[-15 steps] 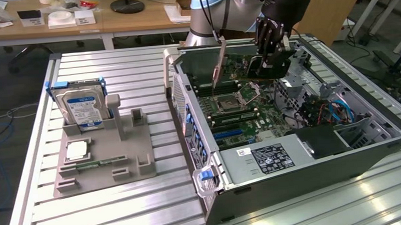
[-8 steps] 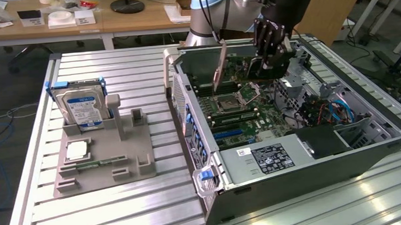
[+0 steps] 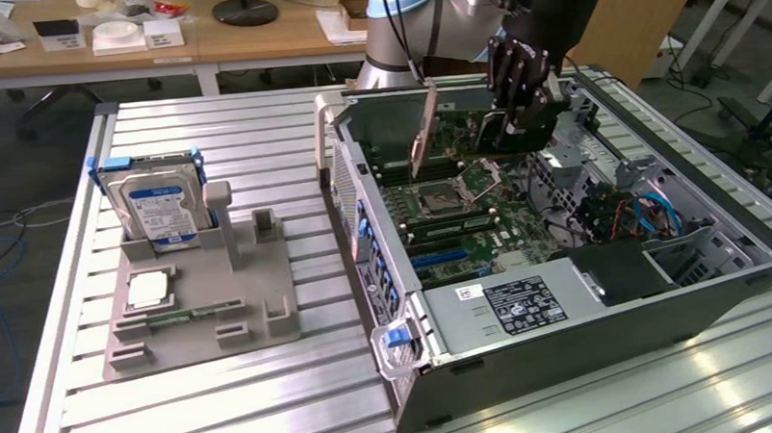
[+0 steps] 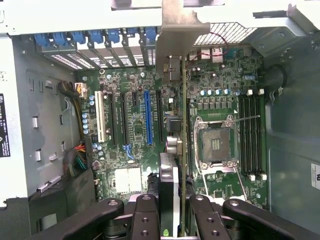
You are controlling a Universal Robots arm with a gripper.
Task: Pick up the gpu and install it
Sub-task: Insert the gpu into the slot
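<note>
Over the open case (image 3: pixel 583 354): my tool (image 3: pixel 520 96) hangs above the motherboard (image 4: pixel 135 135), clenched on the gpu (image 4: pixel 183 150).
Gpu attitude: on edge between my fingers (image 4: pixel 145 220), with the metal bracket (image 4: pixel 175 35) toward the rear slot openings (image 4: pixel 100 42) and the contact edge facing the board. I judge it not yet seated.
Likely target: the blue slot (image 4: pixel 147 117). In the wrist view the card edge runs beside that slot, on the side of the CPU socket (image 4: pixel 216 145). I cannot tell which slot lies directly beneath it.
Risk, lateral offset: a descent off the slot line would press the contact edge onto bare board or small components.
Risk, bracket: its tip sits close to the rear panel. If it misses its opening it would jam and lever the card askew.
Risk, tilt: a card that is not square to the board would enter at one end only and bind.
Risk, grip: I hold a thin card near one end, so insertion force could make it pivot or slide in my tool.
Risk, socket: the CPU socket is open and just beside the card, so a sideways slip could strike it.
Table (image 3: pixel 238 405): the hard drive (image 3: pixel 158 210) stands in its grey fixture (image 3: pixel 197 319), well apart from the case and not a hazard.
</note>
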